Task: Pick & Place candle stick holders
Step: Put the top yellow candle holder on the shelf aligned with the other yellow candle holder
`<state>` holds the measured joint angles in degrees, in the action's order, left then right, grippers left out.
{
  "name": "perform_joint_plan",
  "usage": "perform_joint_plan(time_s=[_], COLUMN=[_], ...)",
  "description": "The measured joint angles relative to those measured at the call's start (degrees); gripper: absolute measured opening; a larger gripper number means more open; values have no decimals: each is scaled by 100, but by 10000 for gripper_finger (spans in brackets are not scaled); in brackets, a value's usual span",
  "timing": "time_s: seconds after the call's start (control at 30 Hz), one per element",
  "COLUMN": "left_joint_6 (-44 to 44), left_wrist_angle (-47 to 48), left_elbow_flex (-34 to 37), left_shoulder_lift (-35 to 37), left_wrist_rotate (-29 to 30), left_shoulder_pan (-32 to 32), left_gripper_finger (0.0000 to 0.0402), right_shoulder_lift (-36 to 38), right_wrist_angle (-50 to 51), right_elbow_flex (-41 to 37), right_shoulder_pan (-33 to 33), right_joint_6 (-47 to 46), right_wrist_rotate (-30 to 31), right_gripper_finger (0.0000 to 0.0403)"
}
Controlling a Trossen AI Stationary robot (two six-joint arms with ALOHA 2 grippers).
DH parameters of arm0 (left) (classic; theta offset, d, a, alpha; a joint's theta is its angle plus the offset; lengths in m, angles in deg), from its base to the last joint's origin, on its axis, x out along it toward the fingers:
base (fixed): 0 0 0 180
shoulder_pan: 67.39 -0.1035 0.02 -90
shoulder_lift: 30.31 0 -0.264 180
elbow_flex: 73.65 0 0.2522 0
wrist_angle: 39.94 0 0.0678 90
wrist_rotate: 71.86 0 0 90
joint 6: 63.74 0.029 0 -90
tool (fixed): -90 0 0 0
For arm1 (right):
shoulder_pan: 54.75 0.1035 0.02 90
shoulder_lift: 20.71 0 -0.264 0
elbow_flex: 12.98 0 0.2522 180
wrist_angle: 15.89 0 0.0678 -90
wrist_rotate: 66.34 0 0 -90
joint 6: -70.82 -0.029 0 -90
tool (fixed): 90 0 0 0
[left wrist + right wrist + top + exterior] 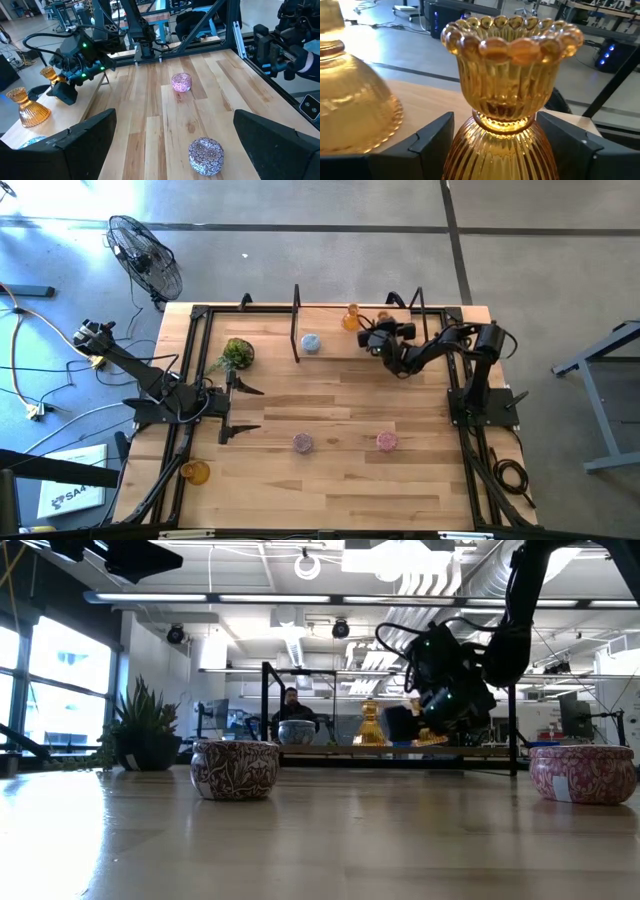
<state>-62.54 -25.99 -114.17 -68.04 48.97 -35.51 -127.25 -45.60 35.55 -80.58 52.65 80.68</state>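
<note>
Two amber candle stick holders are at the far raised shelf [440, 350]. One [351, 318] stands on its base; the other [505, 90] sits upright between the fingers of my right gripper [378, 330], which is shut on it. A pale blue round holder [311, 342] stands by the shelf's left end. The lilac [302, 442] and pink [387, 441] round holders rest on the table's near middle. A third amber one [195, 472] lies at the near left corner. My left gripper [243, 408] waits open at the table's left. My right gripper pinches the amber holder's ribbed lower body [470, 150], just below the narrow neck, between its two fingers [432, 140]. The fingers come nearly level from the table's right side. The holder is upright with its beaded cup on top. The fingers hide its base.
A small green plant [237, 353] stands at the table's far left. Black frame posts [296, 320] rise at the shelf's left end and along the table's edges. A person [290, 705] sits in the room beyond the far edge.
</note>
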Motion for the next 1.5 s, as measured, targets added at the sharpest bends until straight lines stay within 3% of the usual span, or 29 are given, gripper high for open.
perform_joint_plan(time_s=[0.73, 0.93, 1.5], left_joint_6=[2, 2, 2], left_wrist_angle=[20, 34, 37], left_elbow_flex=[0, 0, 0], left_shoulder_lift=[0, 0, 2], left_wrist_rotate=[35, 33, 15], left_shoulder_pan=[0, 0, 0], left_gripper_finger=[397, 397, 397], right_shoulder_lift=[2, 2, 92], right_wrist_angle=[100, 80, 0], right_elbow_flex=[2, 2, 0], right_shoulder_pan=[-233, -230, -197], right_joint_6=[-132, -132, -94], right_wrist_rotate=[135, 127, 99], right_gripper_finger=[262, 302, 310])
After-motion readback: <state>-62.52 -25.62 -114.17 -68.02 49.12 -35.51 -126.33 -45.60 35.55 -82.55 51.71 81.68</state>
